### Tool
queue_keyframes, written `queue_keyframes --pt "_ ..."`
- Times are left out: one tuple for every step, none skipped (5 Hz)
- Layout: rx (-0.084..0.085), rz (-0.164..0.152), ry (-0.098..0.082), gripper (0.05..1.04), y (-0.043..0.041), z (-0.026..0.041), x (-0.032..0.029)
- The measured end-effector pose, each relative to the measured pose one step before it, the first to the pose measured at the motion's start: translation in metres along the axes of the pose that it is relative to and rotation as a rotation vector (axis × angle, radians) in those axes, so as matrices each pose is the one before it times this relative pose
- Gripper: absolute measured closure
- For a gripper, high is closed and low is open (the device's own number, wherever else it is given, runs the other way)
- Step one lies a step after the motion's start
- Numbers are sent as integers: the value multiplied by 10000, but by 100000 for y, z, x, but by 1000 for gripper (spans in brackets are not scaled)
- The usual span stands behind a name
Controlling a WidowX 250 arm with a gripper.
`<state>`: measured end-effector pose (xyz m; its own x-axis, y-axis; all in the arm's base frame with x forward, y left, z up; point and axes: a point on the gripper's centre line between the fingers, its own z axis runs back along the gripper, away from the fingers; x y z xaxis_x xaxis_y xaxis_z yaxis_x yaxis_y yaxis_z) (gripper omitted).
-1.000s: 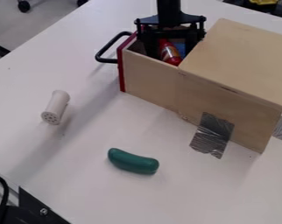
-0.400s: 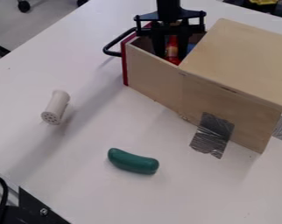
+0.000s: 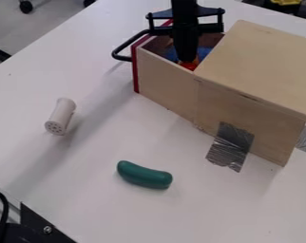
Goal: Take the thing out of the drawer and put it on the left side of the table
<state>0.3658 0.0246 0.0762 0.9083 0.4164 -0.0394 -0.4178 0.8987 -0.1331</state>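
- Since the earlier frames, the gripper [image 3: 188, 60] is bringing its fingers together over the drawer [image 3: 165, 62], and the drawer is sitting a little farther in than in the first frame.
- The fingers are standing closed together, pointing down into the drawer; I cannot tell whether they are gripping anything.
- The red thing [image 3: 189, 66] is lying inside the drawer, right at the fingertips, partly hidden by them.
- Blue material [image 3: 204, 52] is showing in the drawer beside the fingers.
- The drawer is standing partly open from the wooden box [image 3: 263, 66], its dark red front [image 3: 135, 71] and black handle [image 3: 119, 50] facing the view's upper left.
- Silvery tape [image 3: 230, 146] is running from the box's side down onto the white table [image 3: 86, 190].
- A pale cylinder with a holed end [image 3: 60, 116] is lying on the table, left of the drawer in the view.
- A green curved thing [image 3: 145, 175] is resting nearer the camera, well apart from the box.
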Motion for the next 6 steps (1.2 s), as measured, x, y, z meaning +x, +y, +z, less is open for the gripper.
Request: queue_keyframes --pt "-136 36 79 1008 -190 335 18" --pt "-10 176 -68 864 452 335 351" --pt "27 -9 143 611 179 -489 165" --pt "79 -51 215 277 136 -812 58" --pt "61 -13 45 77 174 -441 114" --pt "136 97 138 120 264 -959 124"
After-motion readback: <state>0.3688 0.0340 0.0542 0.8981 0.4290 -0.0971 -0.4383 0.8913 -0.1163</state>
